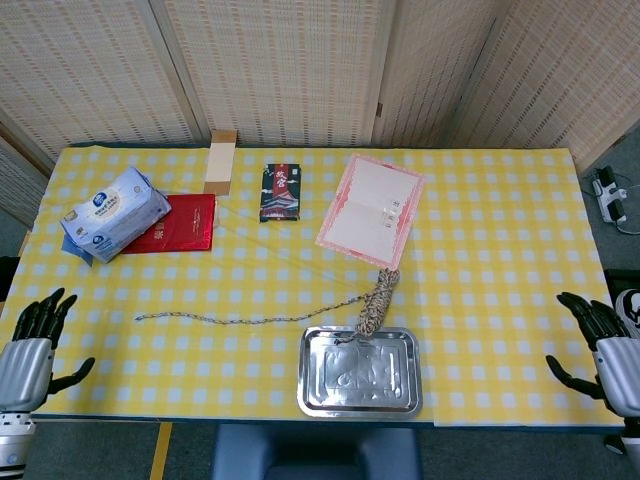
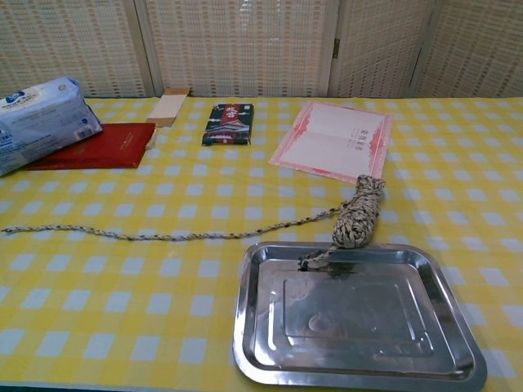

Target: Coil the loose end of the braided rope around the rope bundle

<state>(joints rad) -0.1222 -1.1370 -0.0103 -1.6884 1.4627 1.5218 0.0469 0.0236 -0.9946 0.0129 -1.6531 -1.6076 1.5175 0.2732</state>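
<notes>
**Me:** Rope first, since the job hangs on it. But take the scene from the biggest thing down: the table (image 1: pixel 500 250) in its yellow check cloth carries everything. Near my edge sits the metal tray (image 2: pixel 359 359), and the rope bundle (image 2: pixel 359 214) lies across the tray's far rim, its lower tip just inside. From the bundle the loose end (image 2: pixel 163 236) runs out across the cloth toward my left side, straight and flat.

**Asker:** And your hands?

**Me:** Both off the work. My left hand (image 1: pixel 35 345) hangs at the near left corner, fingers spread, holding nothing. My right hand (image 1: pixel 600 345) hangs at the near right corner, equally released and empty. Each is well apart from the rope.

**Asker:** Why stand so wide?

**Me:** I judge it a starting stance. No coil has been laid yet, and the tail stretched leftward suits my left hand for picking up, with the bundle nearer centre for my right to steady.

**Asker:** Anything in the way?

**Me:** At the far side lie a pink certificate (image 1: pixel 372 210), a red booklet (image 1: pixel 180 222), a tissue pack (image 1: pixel 113 212) and a small dark box (image 1: pixel 281 192), all beyond the rope.
</notes>
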